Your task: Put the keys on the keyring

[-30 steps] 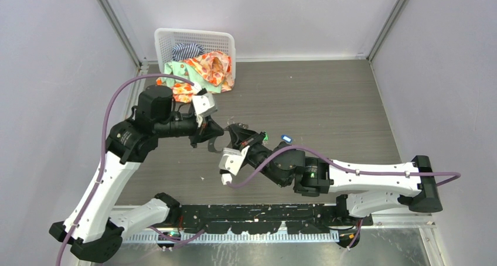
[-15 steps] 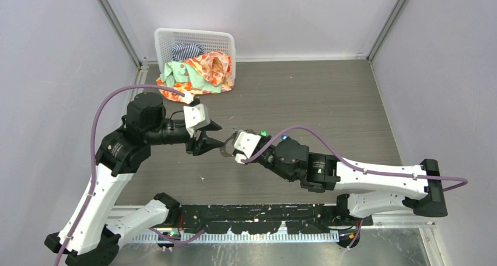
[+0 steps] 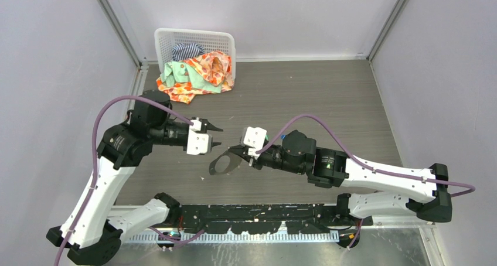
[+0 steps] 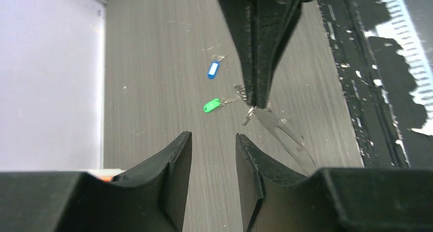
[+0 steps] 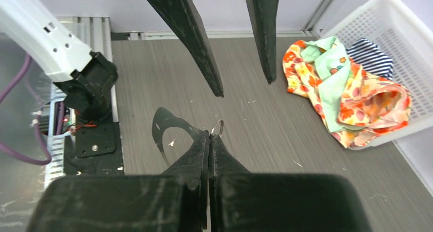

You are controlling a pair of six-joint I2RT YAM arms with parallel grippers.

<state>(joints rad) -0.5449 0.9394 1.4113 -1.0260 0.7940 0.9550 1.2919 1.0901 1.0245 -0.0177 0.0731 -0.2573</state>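
Right pincer (image 5: 209, 135) clenched on the keyring (image 5: 178, 124); left pincer (image 4: 213, 140) released and empty, facing it.
The green key (image 4: 210, 106) and blue key (image 4: 213, 69) lie flat on the surface (image 4: 153, 63), beyond the ring from the left pincer, seemingly beside the right wrist. The free left arm points toward them, the green one nearer.

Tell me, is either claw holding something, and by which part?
The right gripper is shut on the keyring, pinching the thin loop at its rim. The left gripper is open and holds nothing.
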